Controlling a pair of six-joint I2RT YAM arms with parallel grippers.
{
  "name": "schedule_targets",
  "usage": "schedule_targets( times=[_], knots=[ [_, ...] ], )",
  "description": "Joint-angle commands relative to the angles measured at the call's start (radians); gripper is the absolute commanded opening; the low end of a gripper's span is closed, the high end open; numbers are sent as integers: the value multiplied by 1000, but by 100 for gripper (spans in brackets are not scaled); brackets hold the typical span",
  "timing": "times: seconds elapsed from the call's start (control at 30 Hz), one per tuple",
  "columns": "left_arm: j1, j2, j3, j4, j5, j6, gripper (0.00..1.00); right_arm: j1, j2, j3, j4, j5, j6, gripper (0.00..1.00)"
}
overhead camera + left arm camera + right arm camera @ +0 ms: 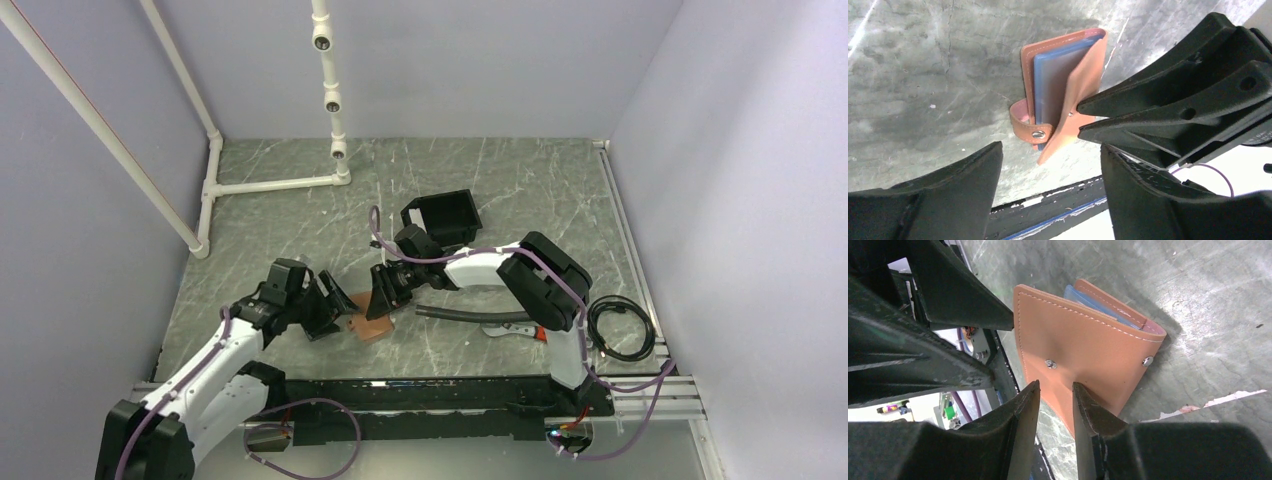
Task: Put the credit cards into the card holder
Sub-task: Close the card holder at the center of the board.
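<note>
Card holder [1083,85]: resting half-open on the table [908,75] between the grippers, clear plastic sleeves showing inside.
Right gripper [1054,390]: closing on the cover's free edge.
Left gripper [1050,149]: fingers standing wide apart, just beside it, not touching.

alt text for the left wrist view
A tan card holder lies half open on the grey table, blue-edged plastic sleeves inside. The right gripper has its fingertips at the edge of the raised cover; the left gripper stands open.
</note>
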Motion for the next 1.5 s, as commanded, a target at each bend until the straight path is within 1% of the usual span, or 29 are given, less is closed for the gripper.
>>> schedule_targets(
  times=[0.0, 0.03, 0.13, 0.23, 0.33, 0.43, 0.53, 0.6, 0.77, 0.83, 0.9, 1.0, 1.1, 1.2, 1.27, 1.33, 1.4, 1.43, 1.47],
  knots=[
    [-2, -46, 31, -32, -29, -32, 80, 8, 22, 4, -52, 75, -52, 33],
    [-2, -34, 31, -16, -19, -31, 82, 8, 23, 3, -54, 76, -55, 33],
    [-2, 11, 47, -2, -6, -22, 83, 8, 31, 1, -55, 70, -64, 33],
    [-2, 45, 54, -5, -17, -15, 80, 7, 30, -11, -41, 62, -61, 33],
    [-1, 55, 48, 35, -16, 22, 85, 5, 35, -16, -26, 45, -56, 33],
    [9, 67, 51, 97, -22, 98, 92, 5, 37, -20, -9, 31, -52, 32],
    [13, 98, 66, 162, -6, 187, 95, 5, 37, -16, -14, 28, -57, 31],
    [16, 135, 63, 228, 22, 216, 96, 5, 39, -14, -17, 28, -61, 31],
    [19, 242, 54, 377, 155, 214, 93, 5, 46, -5, -25, 27, -64, 31],
    [19, 241, 27, 426, 203, 187, 89, 5, 48, -4, -28, 28, -64, 31],
    [19, 213, -6, 451, 217, 160, 81, 5, 48, -2, -28, 27, -64, 31],
    [19, 158, -52, 442, 243, 132, 69, 5, 52, 1, -34, 24, -66, 31],
    [19, 95, -108, 463, 289, 64, 63, 5, 55, 4, -39, 21, -70, 31],
    [21, 86, -107, 395, 332, 18, 56, 5, 59, 12, -55, 24, -84, 31],
    [21, 83, -99, 330, 347, -7, 58, 5, 61, 20, -71, 29, -98, 30],
    [22, 86, -76, 233, 319, -16, 62, 5, 62, 34, -95, 38, -118, 31],
    [26, 116, -39, 122, 293, 10, 67, 4, 61, 47, -111, 48, -141, 31],
    [28, 136, -22, 91, 279, 25, 67, 3, 60, 54, -140, 52, -152, 31],
    [30, 154, -3, 66, 268, 40, 66, 3, 59, 61, -155, 55, -161, 31]
  ],
)
